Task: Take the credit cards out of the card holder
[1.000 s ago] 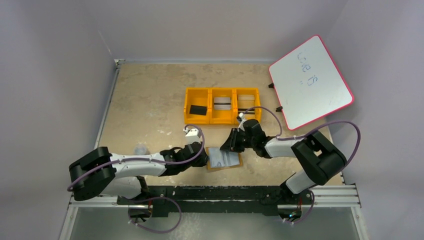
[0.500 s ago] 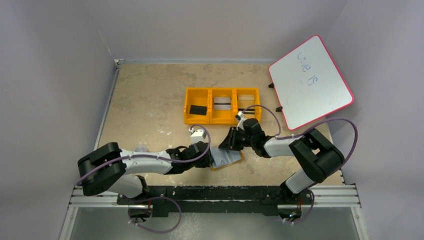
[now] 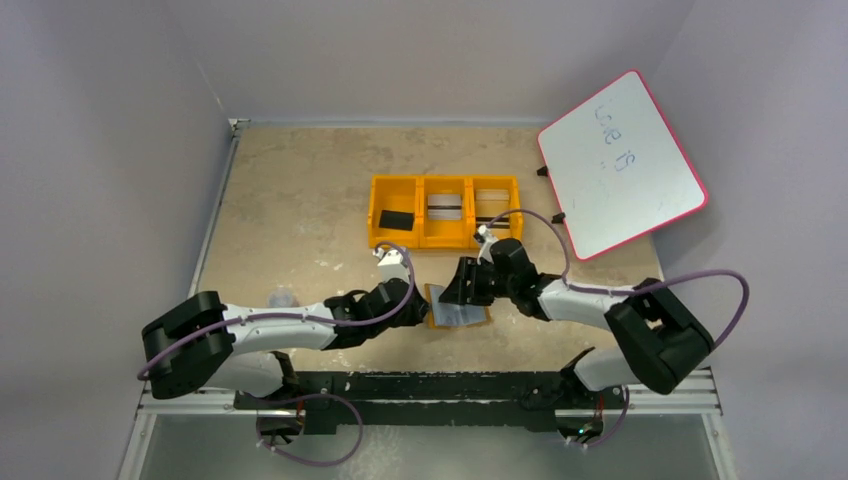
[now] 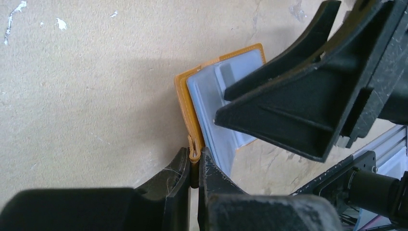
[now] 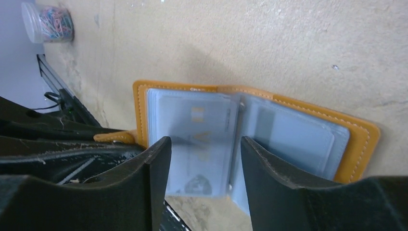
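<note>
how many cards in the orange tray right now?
2. One card in the middle compartment of the orange tray, another card in the right compartment. The left compartment holds a black block. More may lie stacked underneath.

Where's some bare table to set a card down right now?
The table is bare left of the tray, out to its left edge, and behind the tray. Crowded: in front of the tray, where the left gripper and right gripper meet at the holder.
</note>
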You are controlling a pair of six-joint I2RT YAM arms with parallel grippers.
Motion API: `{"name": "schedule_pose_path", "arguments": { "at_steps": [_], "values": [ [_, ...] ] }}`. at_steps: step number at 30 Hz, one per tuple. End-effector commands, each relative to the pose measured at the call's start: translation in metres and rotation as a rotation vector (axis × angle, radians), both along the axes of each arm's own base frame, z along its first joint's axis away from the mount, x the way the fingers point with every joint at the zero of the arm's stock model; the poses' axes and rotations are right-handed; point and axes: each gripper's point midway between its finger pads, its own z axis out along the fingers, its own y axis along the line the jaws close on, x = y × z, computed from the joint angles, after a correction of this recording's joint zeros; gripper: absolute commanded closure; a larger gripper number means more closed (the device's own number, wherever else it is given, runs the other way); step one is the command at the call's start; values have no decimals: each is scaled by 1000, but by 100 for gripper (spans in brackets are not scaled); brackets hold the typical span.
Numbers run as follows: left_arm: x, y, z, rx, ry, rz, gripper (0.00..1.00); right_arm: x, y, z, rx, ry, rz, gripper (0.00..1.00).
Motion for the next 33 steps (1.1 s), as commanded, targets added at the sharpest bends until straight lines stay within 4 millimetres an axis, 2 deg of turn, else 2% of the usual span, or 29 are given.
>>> {"name": "schedule_pose_path", "arguments": {
  "at_steps": [1, 3, 6, 11, 16, 20, 26, 33],
  "values": [
    [14, -6, 24, -39, -65, 38, 100, 5, -13, 8, -104, -51, -11, 40],
    [13, -7, 23, -40, -62, 36, 100, 9, -19, 11, -143, -76, -15, 37],
    [13, -9, 23, -45, -61, 29, 100, 11, -21, 16, -160, -108, 0, 24],
    [13, -12, 27, -64, -67, 21, 100, 7, -7, 20, -156, -119, 44, 23],
    [13, -12, 28, -65, -69, 20, 100, 5, 6, 12, -228, -117, 50, 22],
    [12, -11, 28, -65, -67, 18, 100, 12, -5, 3, -333, -116, -11, 25],
    [12, -6, 28, -58, -74, 32, 100, 17, -14, 10, -361, -145, -53, 39],
    [13, -4, 27, -48, -72, 36, 100, 20, -32, 18, -423, -160, -122, 41]
  ]
}}
